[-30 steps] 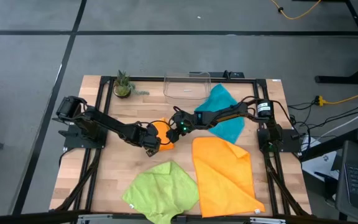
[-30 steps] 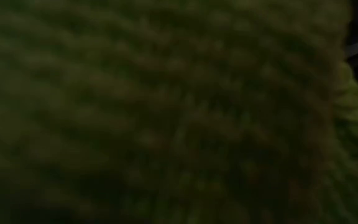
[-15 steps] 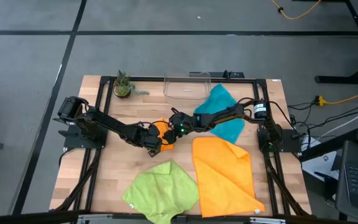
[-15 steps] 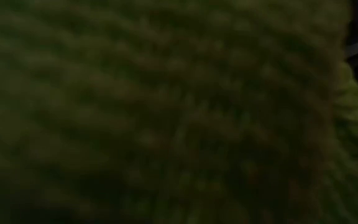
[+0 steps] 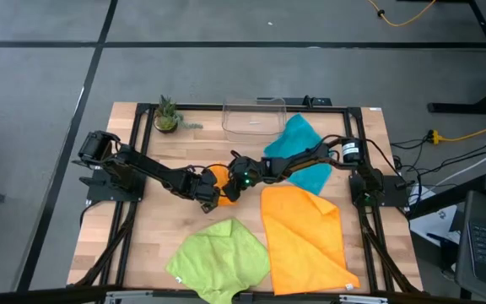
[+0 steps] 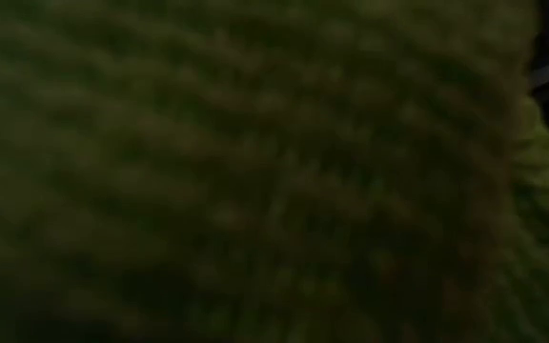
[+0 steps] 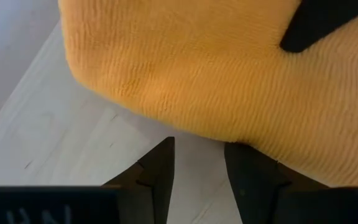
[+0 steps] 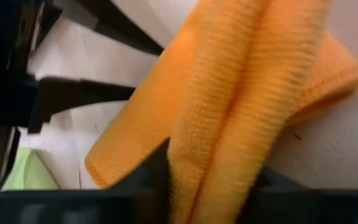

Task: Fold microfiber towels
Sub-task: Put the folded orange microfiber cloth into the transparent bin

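A small folded orange towel lies on the table's middle, between my two grippers. My right gripper reaches in from the right and is shut on it. My left gripper comes from the left and stands open at the towel's edge, with bare table between its fingers. A larger orange towel lies spread at the near right. A lime green towel lies at the near middle and a teal towel at the far right. Blurred green cloth fills the low view. My left gripper's fingertips reach the towel's folded edge; whether they touch it I cannot tell. My right gripper pinches a bunched ridge of the small orange towel between its two fingers, several layers. It comes from the table's right, slanting low. The towel's other end rests on the table.
A clear plastic bin stands at the far middle and a small potted plant at the far left. Bare wood lies at the near left. The two grippers stand close together over the small towel.
My right gripper has moved a little toward the table's left and near edge, closer to the small orange towel and to my left gripper. The other towels lie as before.
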Controlling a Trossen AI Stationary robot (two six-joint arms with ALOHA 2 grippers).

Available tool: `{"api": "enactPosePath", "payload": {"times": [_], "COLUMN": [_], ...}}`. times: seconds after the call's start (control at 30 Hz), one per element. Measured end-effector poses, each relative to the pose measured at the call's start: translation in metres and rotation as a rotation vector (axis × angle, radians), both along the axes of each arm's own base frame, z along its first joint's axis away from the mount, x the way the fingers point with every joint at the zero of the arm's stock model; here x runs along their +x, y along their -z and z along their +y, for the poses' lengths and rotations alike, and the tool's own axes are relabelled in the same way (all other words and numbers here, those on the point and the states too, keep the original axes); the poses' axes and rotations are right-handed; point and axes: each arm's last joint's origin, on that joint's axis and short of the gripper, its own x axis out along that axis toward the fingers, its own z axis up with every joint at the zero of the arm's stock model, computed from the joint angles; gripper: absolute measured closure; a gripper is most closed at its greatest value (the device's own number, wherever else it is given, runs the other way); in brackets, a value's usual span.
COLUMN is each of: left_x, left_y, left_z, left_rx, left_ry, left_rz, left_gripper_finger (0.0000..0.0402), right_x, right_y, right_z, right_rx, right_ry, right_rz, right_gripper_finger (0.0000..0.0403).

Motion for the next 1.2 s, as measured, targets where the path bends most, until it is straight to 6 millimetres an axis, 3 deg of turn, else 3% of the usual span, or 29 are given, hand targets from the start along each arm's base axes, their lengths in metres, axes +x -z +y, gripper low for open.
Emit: {"api": "enactPosePath", "payload": {"times": [0.07, 0.33, 0.47, 0.6, 0.77, 1.0, 1.1, 1.2], "left_x": [-0.001, -0.019, -0.030, -0.041, -0.057, -0.068, -0.067, -0.066], "left_y": [0.000, -0.011, -0.022, -0.033, -0.045, -0.053, -0.053, -0.053], "left_z": [0.000, 0.000, -0.007, -0.016, -0.025, -0.034, -0.036, -0.036], "left_rx": [0.002, 0.013, 0.009, 0.006, 0.016, 0.064, 0.065, 0.063], "left_ry": [0.000, -0.033, -0.059, -0.079, -0.128, -0.189, -0.181, -0.181], "left_rz": [0.012, 0.099, 0.106, 0.090, 0.077, -0.001, -0.019, -0.029], "left_gripper_finger": [0.0266, 0.0266, 0.0266, 0.0266, 0.0266, 0.0266, 0.0266, 0.0266], "right_x": [0.001, 0.019, 0.030, 0.038, 0.041, 0.024, 0.012, -0.002], "right_y": [-0.001, -0.018, -0.043, -0.073, -0.125, -0.207, -0.234, -0.248], "right_z": [-0.002, -0.015, -0.026, -0.036, -0.045, -0.055, -0.071, -0.102], "right_rx": [-0.023, -0.090, -0.188, -0.355, -0.591, -0.966, -1.080, -1.101], "right_ry": [-0.019, -0.099, -0.136, -0.160, -0.200, -0.267, -0.278, -0.325], "right_rz": [-0.011, -0.016, 0.056, 0.169, 0.328, 0.570, 0.659, 0.723], "right_gripper_finger": [0.0380, 0.0386, 0.0386, 0.0386, 0.0386, 0.0386, 0.0386, 0.0386]}}
